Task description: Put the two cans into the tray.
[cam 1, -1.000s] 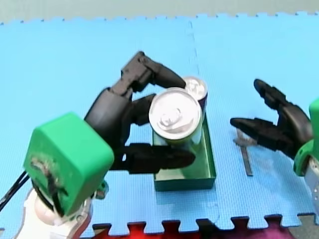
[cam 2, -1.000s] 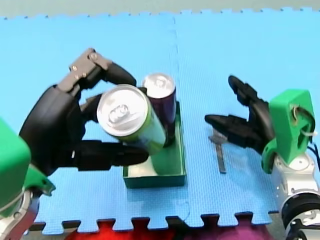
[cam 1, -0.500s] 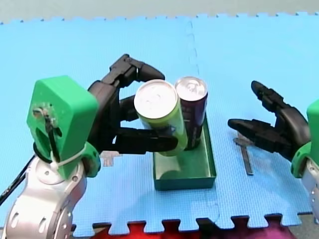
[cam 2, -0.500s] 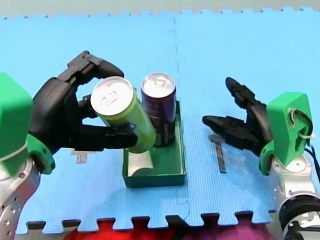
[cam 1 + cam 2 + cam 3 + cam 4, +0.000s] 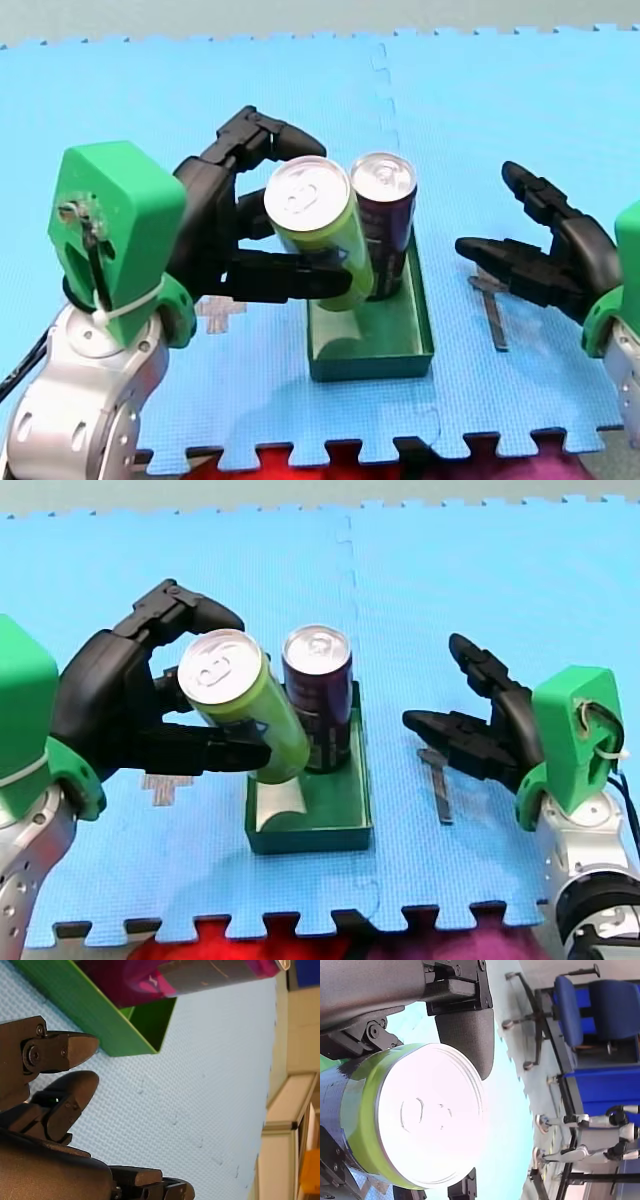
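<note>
Evidently the left hand (image 5: 225,220) clamps the tilted lime-green metal can (image 5: 325,238) over the green rectangular tray (image 5: 370,366), at 9 o'clock of the upright purple can (image 5: 390,240), ready for lowering, while the empty right hand (image 5: 545,265) is at 3 o'clock

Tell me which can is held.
The green can, tilted in the left hand; the purple can stands in the tray. Right hand, beside it, holds nothing.

It looks like a robotics lab. The work surface is interlocking blue foam mats (image 5: 150,100), and a wheeled blue office chair (image 5: 570,1015) stands off to one side. Near it is what seems another humanoid robot (image 5: 615,1119), and elsewhere a pale cabinet (image 5: 295,1100).
</note>
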`<action>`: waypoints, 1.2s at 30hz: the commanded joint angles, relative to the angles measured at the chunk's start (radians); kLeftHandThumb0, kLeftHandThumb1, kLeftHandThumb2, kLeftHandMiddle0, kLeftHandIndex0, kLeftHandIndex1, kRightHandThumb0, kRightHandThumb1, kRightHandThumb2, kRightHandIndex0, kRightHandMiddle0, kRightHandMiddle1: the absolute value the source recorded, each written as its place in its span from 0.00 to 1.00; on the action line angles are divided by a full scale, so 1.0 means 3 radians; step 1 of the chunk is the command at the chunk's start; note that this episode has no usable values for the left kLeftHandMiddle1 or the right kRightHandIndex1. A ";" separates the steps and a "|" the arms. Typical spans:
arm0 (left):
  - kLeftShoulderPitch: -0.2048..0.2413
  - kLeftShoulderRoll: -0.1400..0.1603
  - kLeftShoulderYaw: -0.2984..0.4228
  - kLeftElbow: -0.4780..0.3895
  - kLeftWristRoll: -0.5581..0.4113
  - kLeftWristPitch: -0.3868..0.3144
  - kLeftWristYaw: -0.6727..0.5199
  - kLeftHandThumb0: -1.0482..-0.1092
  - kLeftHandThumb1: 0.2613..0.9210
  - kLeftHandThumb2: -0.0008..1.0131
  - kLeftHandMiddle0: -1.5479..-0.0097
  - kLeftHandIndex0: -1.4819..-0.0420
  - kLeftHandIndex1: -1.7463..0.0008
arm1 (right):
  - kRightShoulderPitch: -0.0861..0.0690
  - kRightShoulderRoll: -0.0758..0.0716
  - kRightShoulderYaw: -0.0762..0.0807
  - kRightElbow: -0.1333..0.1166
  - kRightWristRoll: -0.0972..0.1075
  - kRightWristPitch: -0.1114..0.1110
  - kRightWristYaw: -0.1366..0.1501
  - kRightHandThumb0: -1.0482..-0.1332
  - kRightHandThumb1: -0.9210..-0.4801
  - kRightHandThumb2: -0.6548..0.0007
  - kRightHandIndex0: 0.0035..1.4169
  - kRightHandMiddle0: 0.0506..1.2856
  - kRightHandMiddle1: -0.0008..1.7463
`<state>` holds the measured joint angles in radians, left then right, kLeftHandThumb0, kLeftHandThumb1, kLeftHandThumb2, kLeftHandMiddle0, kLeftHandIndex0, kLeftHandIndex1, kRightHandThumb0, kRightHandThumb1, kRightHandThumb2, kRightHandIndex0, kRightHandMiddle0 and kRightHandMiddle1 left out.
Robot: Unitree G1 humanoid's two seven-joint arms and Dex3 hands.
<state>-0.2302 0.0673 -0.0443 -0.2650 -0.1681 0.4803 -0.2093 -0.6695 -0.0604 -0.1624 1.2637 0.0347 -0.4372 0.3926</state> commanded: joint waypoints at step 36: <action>-0.0280 0.0289 -0.0230 0.0266 0.0216 0.0033 -0.0291 0.90 0.76 0.04 0.44 0.69 0.00 | 0.0024 0.0044 0.0019 -0.0076 0.0026 -0.0046 -0.0052 0.00 0.00 0.55 0.46 0.05 0.00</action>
<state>-0.3039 0.1470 -0.1147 -0.1829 -0.1022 0.4874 -0.2939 -0.6652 -0.0465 -0.1559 1.2457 0.0371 -0.4442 0.3779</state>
